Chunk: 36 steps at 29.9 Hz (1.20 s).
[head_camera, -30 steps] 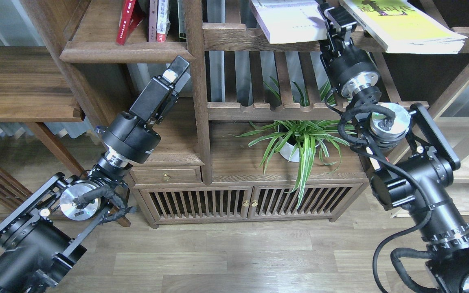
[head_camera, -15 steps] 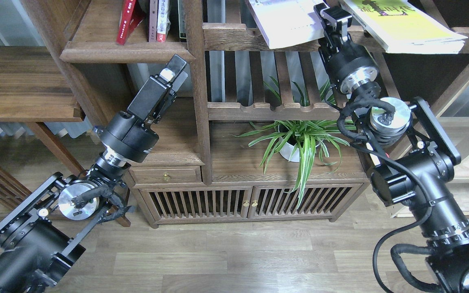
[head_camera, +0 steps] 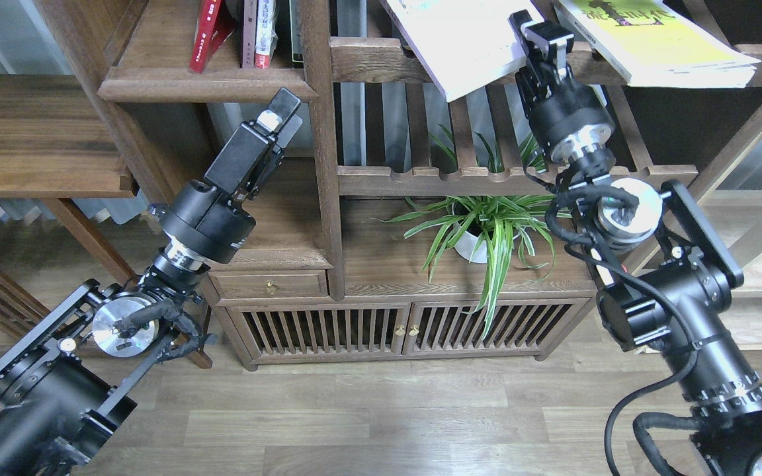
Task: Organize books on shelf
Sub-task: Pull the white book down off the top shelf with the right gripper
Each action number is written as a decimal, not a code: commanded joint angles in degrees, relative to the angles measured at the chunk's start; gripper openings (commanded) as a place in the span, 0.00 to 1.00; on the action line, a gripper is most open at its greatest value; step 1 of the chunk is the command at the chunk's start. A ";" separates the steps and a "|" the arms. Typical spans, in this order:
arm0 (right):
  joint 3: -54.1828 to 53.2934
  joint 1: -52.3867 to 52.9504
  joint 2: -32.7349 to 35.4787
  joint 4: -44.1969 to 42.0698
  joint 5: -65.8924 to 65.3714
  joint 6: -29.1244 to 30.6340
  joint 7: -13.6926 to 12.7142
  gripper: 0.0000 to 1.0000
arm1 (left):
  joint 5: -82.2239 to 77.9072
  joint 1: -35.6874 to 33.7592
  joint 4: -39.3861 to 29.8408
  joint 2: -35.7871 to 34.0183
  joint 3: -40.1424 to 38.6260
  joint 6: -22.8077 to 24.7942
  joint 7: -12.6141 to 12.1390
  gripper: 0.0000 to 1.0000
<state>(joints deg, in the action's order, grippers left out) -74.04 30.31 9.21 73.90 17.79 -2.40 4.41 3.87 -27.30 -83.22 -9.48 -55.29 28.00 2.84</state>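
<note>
a humanoid robot's right gripper (head_camera: 532,30) is reaching up to the top of a walnut bookcase, its fingers closed on the right edge of a white book (head_camera: 464,43), which is tilting with one corner hanging below the slatted rack's front rail (head_camera: 381,61) and out past it. just to the right, a yellow-green book (head_camera: 652,39) is lying flat across the same rail, its near edge jutting over the front, apart from the gripper.

the left gripper (head_camera: 282,116) is hovering below the shelf (head_camera: 202,82), a solid dark-brown board with a thick moulded lip at upper left; its fingers are pointing up and to the right beside the bookcase's central post (head_camera: 325,165), holding nothing, and how far apart they are standing cannot be told from this angle. thin red- and white-spined volumes (head_camera: 235,30) are standing and leaning on that shelf.

lower down, a potted spider plant (head_camera: 487,231) is sitting on the cabinet top behind the scalloped rail, above two slatted doors (head_camera: 394,327) with brass knobs.
</note>
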 commanded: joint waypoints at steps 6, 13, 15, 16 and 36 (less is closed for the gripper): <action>-0.14 -0.51 -0.77 0.10 2.42 5.73 0.25 0.00 | -0.09 -0.03 0.07 0.08 0.01 0.00 -0.03 0.99; -0.05 -2.01 -0.86 0.89 4.89 11.09 0.16 0.00 | -0.09 -0.03 0.07 -0.01 -0.08 0.00 -0.03 0.99; -0.05 -2.53 -0.95 0.98 4.98 12.85 0.08 0.00 | -0.09 -0.12 0.07 -0.10 -0.08 0.00 -0.03 0.99; 0.12 -2.88 -0.95 1.15 4.98 13.64 -0.01 0.00 | -0.09 -0.12 0.07 -0.10 -0.08 0.00 -0.03 0.99; 6.01 -5.88 -1.12 2.21 4.98 30.40 -0.19 0.00 | -0.09 -1.43 0.16 -0.10 -1.49 0.00 -1.08 0.99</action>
<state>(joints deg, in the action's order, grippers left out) -68.65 24.46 8.21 76.11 22.76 27.89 4.17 3.81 -28.22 -83.11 -9.58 -56.55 28.00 2.34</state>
